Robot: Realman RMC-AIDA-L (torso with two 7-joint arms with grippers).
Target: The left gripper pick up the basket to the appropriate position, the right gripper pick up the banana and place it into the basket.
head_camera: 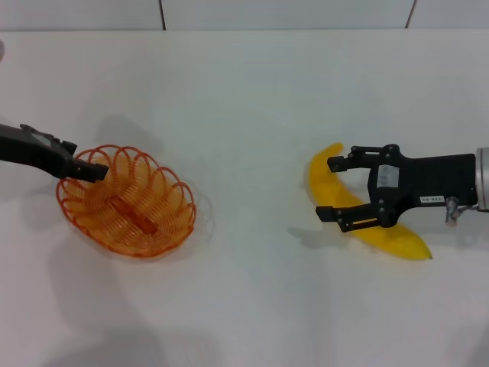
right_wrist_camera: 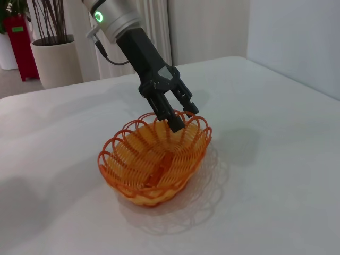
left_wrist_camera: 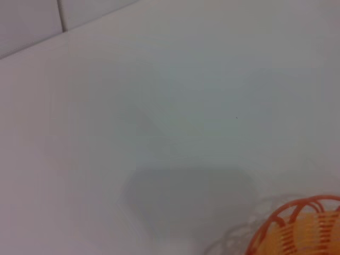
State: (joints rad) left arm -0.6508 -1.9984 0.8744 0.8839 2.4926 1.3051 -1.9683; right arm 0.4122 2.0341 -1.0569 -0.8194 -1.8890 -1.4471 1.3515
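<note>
While the left hand (head_camera: 90,173) is open at the rim of the basket (head_camera: 126,201), which rests on the tabletop (head_camera: 252,99), the right hand (head_camera: 334,188) hovers above the banana (head_camera: 325,177), fingers spread, well apart from the basket; placing remains.

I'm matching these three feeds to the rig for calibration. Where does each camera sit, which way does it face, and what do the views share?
Head view: on the robot's head, facing forward and down at the table; shows the left gripper at the basket rim and the right gripper, open, above the banana.
Left wrist view: on the left wrist, facing the tabletop; only the basket's edge shows, no fingers.
Right wrist view: on the right wrist, facing across to the basket and left gripper.
All three share the basket.
</note>
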